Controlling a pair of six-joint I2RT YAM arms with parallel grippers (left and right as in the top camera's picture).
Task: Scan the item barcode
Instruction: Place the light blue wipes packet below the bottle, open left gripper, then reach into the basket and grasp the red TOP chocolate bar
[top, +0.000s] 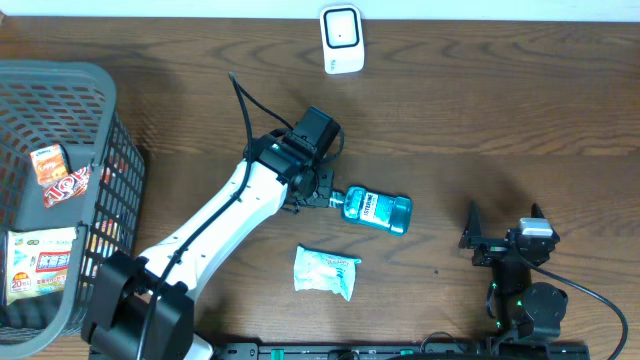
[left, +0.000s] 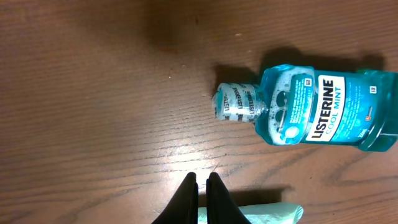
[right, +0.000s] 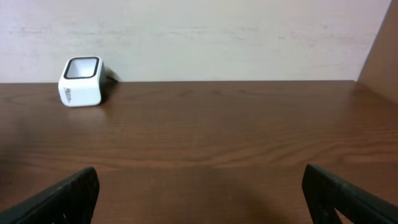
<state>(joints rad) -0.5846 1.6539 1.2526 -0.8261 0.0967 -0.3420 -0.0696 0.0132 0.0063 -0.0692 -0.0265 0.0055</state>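
Note:
A blue Listerine mouthwash bottle (top: 378, 210) lies on its side on the wooden table, its wrapped cap (left: 236, 102) pointing left in the left wrist view. My left gripper (left: 200, 180) is shut with nothing between its fingers. It hovers just off the cap end of the bottle (left: 323, 112) without touching it. The white barcode scanner (top: 341, 39) stands at the table's far edge and shows again in the right wrist view (right: 81, 81). My right gripper (right: 199, 180) is open and empty, raised at the front right (top: 503, 230). No barcode shows on the bottle.
A white and teal packet (top: 325, 271) lies in front of the bottle, and its edge (left: 267, 213) shows beside my left fingers. A grey mesh basket (top: 120, 160) with several packaged goods stands at the left. A wall runs behind the scanner.

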